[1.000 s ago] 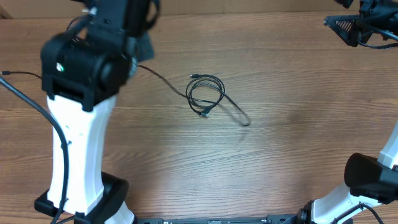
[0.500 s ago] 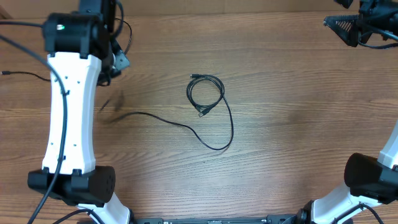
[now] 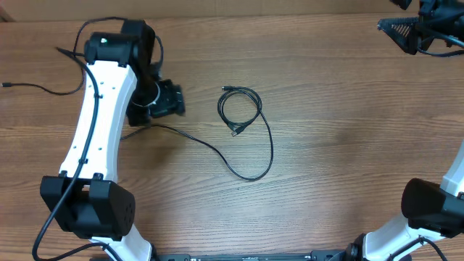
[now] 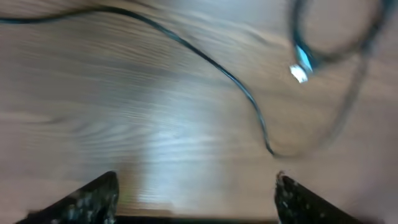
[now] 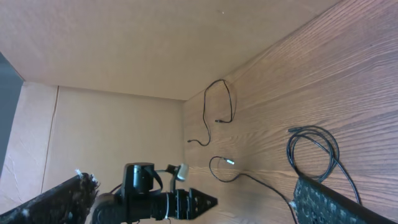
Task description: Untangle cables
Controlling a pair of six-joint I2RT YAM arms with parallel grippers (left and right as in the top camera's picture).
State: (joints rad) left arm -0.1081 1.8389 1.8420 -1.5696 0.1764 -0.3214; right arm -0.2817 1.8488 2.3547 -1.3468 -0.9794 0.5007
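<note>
Hovering left of the cable coil (image 3: 259,107), left gripper (image 3: 165,101) has its fingers spread wide, holding nothing, with bare table (image 3: 341,145) between them. Loose strand (image 3: 210,146) loops below the coil, then runs left to the left arm. Right gripper (image 3: 401,32), far right of the coil, is spread and empty.

I can read no text, label, brand or number in any of my three views. The left wrist view is also blurred.
</note>
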